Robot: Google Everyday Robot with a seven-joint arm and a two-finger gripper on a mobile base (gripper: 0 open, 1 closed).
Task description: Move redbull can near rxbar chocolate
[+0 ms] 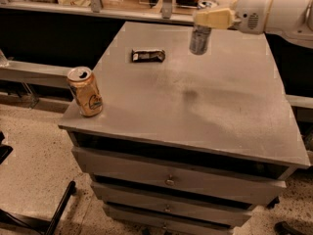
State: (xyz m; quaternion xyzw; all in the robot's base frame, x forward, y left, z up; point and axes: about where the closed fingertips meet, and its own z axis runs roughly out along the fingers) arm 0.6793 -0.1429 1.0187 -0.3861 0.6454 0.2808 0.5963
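The pincer [206, 15] reached in from the right, clenched on the top of the redbull can [199, 41] and holding it upright in the air above the far part of the surface [220, 111]. The rxbar chocolate [148, 56] lay flat to the can's left, near the far edge. A tan-gold can [85, 92] stood upright at the near left corner, well apart from both.

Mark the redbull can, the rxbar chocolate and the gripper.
redbull can [199, 40]: camera view, lower body, held in the air.
rxbar chocolate [148, 56]: camera view, middle of the wrapper.
gripper [208, 18]: camera view, between its fingertips, upper right, shut on the can's top.
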